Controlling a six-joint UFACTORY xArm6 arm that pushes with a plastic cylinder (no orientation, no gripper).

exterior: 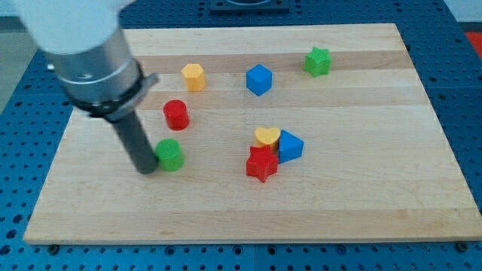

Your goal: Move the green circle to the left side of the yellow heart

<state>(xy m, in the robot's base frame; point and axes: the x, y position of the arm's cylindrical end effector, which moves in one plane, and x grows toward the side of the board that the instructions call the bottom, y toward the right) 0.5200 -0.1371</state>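
Note:
The green circle (170,154) is a short green cylinder at the board's left-centre. My tip (146,168) is at the lower end of the dark rod, touching or almost touching the green circle's left side. The yellow heart (266,136) lies to the right of the green circle, about a fifth of the view's width away. It is packed against a red star (261,163) below it and a blue block (290,146) on its right.
A red cylinder (176,114) stands just above the green circle. A yellow hexagon block (193,77), a blue cube (258,79) and a green star (318,62) lie towards the view's top. The wooden board (361,188) rests on a blue perforated table.

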